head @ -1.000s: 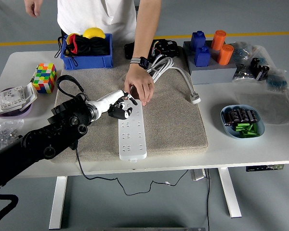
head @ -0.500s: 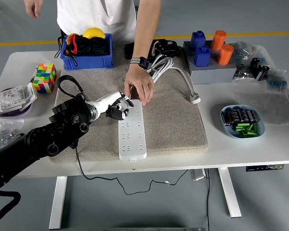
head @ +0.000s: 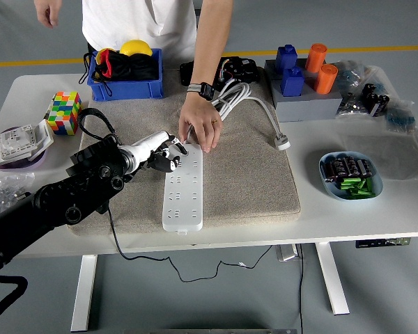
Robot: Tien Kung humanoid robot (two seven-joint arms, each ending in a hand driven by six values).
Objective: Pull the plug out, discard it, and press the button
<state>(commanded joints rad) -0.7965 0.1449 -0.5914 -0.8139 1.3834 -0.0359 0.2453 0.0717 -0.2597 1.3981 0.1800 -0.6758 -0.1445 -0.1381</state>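
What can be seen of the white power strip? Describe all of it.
The white power strip is a long, flat bar of what looks like plastic, with rows of sockets along its top. It lies on the beige mat, slightly slanted, its near end close to the mat's front edge. At its far end the robot's left hand and a person's hand both rest on it. No plug shows in its visible sockets.

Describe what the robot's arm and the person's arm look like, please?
The robot's left arm is black and bulky, built of round joint housings, with a black cable looping above the wrist. Its forearm end is a white sleeve, and the left hand has black fingers with white parts. The person's arm is bare below a white shirt, with a dark watch at the wrist and a ring on one finger.
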